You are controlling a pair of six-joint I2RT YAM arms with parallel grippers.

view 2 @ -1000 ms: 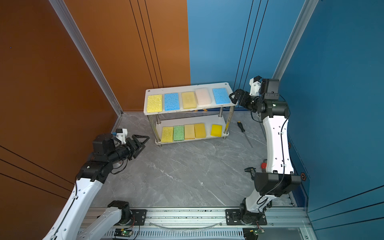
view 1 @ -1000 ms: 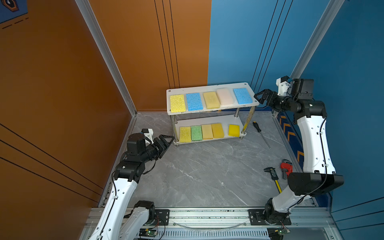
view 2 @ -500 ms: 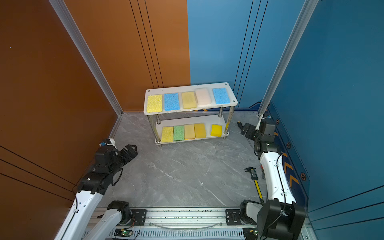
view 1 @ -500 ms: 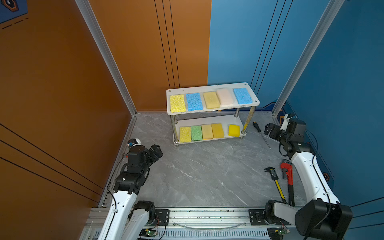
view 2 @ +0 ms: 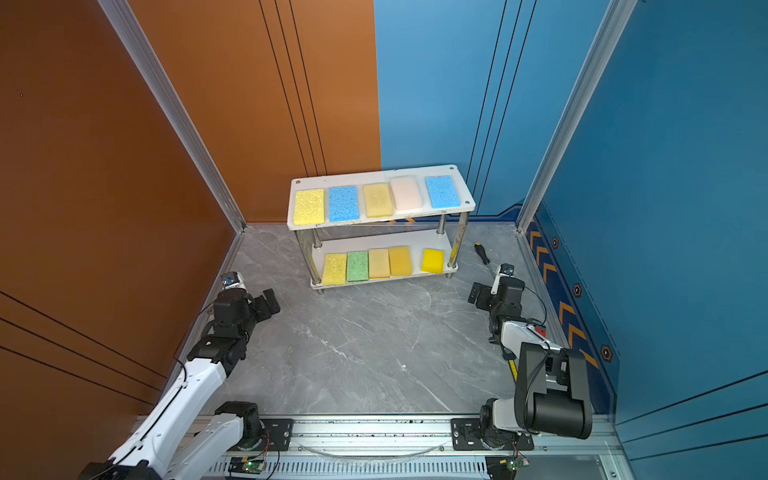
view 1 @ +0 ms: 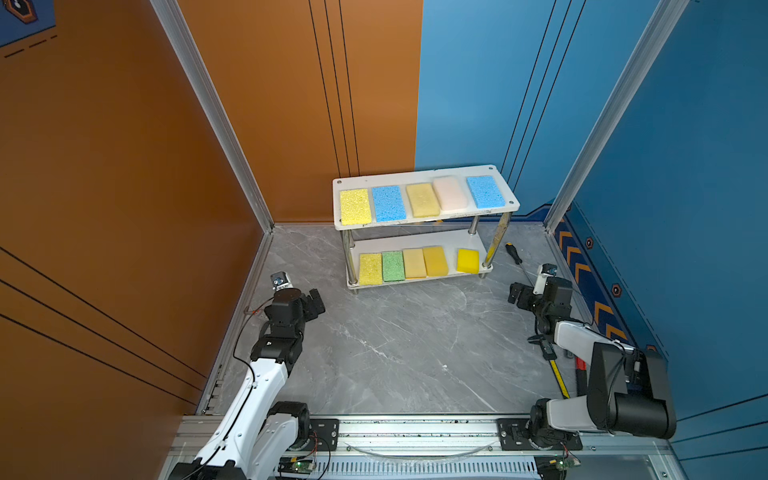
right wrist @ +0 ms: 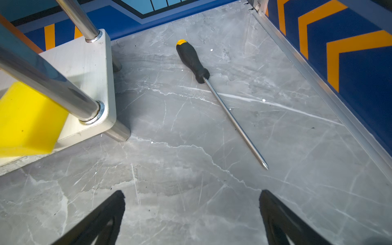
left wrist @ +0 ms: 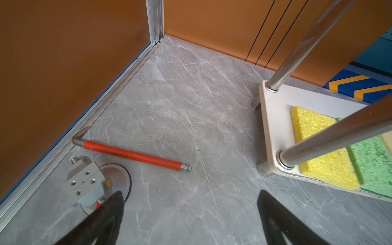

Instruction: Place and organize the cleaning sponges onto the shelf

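Both top views: shelf [view 1: 415, 178] near bench [view 1: 395, 353] back edge; 5 sponges [view 1: 388, 203] on upper board, 5 on lower. Left gripper [view 1: 318, 301] and right gripper [view 1: 515, 293] flank it, apart.
Left wrist: fingers [left wrist: 106, 216] spread, nothing between; hex key [left wrist: 131, 156] by bench left edge.
Right wrist: fingers [right wrist: 282, 216] spread, empty; screwdriver [right wrist: 192, 59] beside shelf corner.

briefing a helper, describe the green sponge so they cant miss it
Find the white two-tier shelf at the back wall; look at its lower board. In the row there, the green sponge is second from the left, between a yellow sponge and a tan sponge. It is the only green one.
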